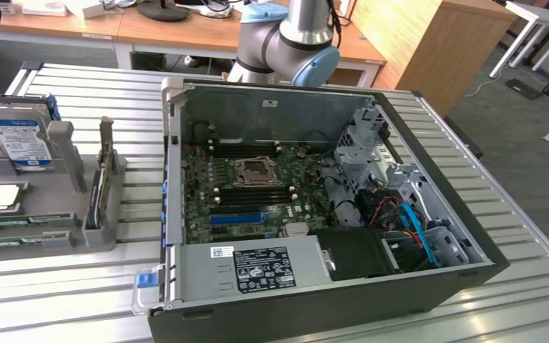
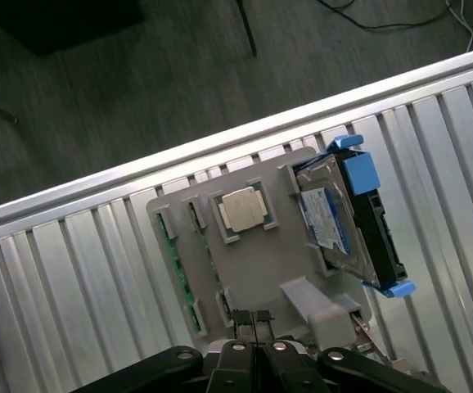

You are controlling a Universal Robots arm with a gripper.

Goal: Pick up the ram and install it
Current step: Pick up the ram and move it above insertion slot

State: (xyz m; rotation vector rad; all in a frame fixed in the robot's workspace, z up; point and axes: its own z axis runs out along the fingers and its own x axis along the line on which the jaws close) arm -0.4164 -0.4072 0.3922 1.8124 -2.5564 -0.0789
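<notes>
We see the open computer case (image 1: 351, 300) on the slatted table (image 1: 522, 236) — at the exterior view's left, a gray holder (image 1: 94, 214) carries a hard drive (image 1: 19, 139) and the ram (image 1: 22, 223).

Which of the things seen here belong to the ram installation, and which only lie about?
For the job:
- ram strips in the gray holder
- gripper, shut
- open computer case
- motherboard

Lying about:
- hard drive
- processor chip
</notes>
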